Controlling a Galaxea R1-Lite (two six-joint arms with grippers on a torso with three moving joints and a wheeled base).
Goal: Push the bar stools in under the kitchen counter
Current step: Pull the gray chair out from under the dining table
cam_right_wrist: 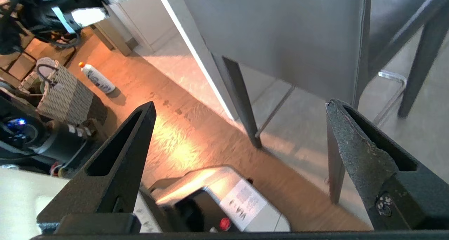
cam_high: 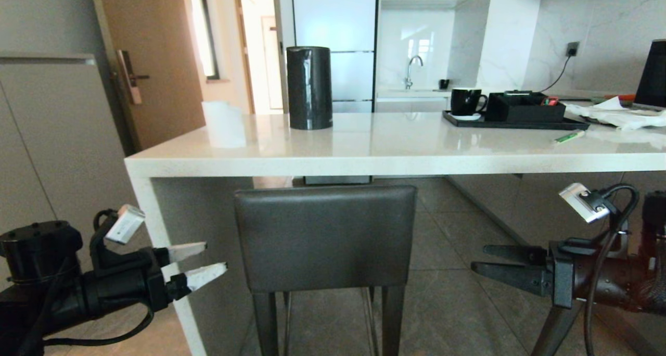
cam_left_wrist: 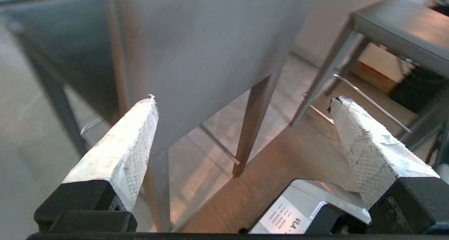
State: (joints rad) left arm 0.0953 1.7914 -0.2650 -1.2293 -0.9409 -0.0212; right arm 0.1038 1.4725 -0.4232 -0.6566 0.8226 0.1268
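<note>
One bar stool, its dark grey backrest [cam_high: 325, 236] on slim dark legs, stands in front of me just below the front edge of the kitchen counter [cam_high: 395, 161]. My left gripper [cam_high: 216, 257], with white-wrapped fingers, hangs open to the left of the backrest and apart from it. To the right, my right gripper [cam_high: 477, 258] with black fingers is open too and clear of the backrest. The left wrist view shows the backrest [cam_left_wrist: 210, 57] ahead of the left gripper [cam_left_wrist: 243, 103] and a second bar stool [cam_left_wrist: 396, 26] beyond. The right wrist view shows the backrest [cam_right_wrist: 280, 40] beyond the right gripper [cam_right_wrist: 240, 105].
On the counter stand a black cylinder [cam_high: 309, 88], a white paper roll [cam_high: 223, 124] and a black tray [cam_high: 515, 122] holding a mug. The counter's white end panel [cam_high: 156, 226] is just behind my left gripper. A bottle [cam_right_wrist: 96, 78] and a woven basket [cam_right_wrist: 63, 96] are on the floor.
</note>
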